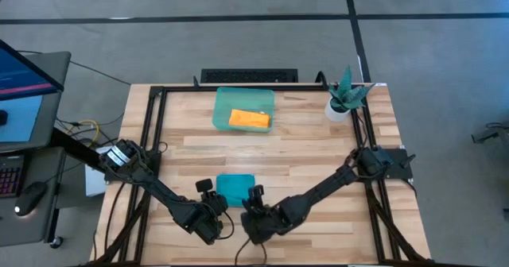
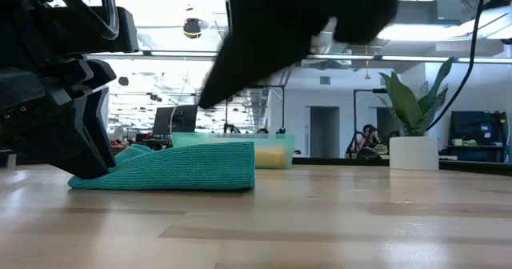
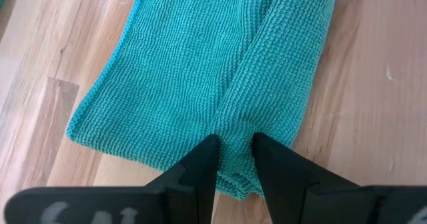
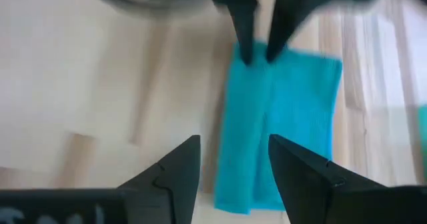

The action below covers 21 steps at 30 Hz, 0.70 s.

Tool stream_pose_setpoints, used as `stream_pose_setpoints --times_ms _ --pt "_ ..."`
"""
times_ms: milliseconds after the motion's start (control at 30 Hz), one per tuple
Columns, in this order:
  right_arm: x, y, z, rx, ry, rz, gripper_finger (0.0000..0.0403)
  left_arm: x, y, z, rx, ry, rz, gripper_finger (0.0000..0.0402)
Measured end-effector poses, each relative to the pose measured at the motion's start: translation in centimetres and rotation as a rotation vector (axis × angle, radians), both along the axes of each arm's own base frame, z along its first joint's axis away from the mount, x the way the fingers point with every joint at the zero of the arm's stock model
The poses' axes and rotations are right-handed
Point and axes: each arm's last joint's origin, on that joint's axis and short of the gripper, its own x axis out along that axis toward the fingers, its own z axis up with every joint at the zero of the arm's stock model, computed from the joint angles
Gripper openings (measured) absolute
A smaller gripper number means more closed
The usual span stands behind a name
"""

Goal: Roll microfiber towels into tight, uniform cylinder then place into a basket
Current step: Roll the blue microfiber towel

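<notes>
The teal-blue microfiber towel [image 1: 235,187] lies folded on the table near the front middle; in the low view the teal towel [image 2: 184,169] is a low flat bundle. My left gripper [image 3: 233,151] is shut on the towel's near left end. My right gripper [image 4: 233,161] hovers open over the towel's near right part, touching nothing. The orange towel [image 1: 250,120] lies rolled inside the pale-green basket [image 1: 223,108] at the far middle. My left gripper pinches a raised lengthwise fold [image 3: 235,127] of the teal towel between its two fingers, close to the towel's near edge. The fingers [image 3: 200,167] slant down from the table's near left side. The towel stays on the table, slack.
A white pot with a green plant [image 1: 343,100] stands at the far right corner. Bare wood lies between the towel and the basket and on both sides of the towel. A black frame [image 1: 151,132] runs along the table's edges.
</notes>
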Motion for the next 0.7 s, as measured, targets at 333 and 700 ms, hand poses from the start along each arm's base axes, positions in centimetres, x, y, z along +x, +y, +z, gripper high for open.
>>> stream_pose_setpoints --times_ms 333,700 --pt "0.6 0.4 -2.5 0.009 0.060 0.030 0.0201 0.0 0.0 0.0 0.000 0.000 0.001 0.0096" --pt "1.6 -2.0 -4.5 0.012 0.117 -0.087 0.0201 0.0 0.0 0.0 0.000 0.001 0.001 0.0096"
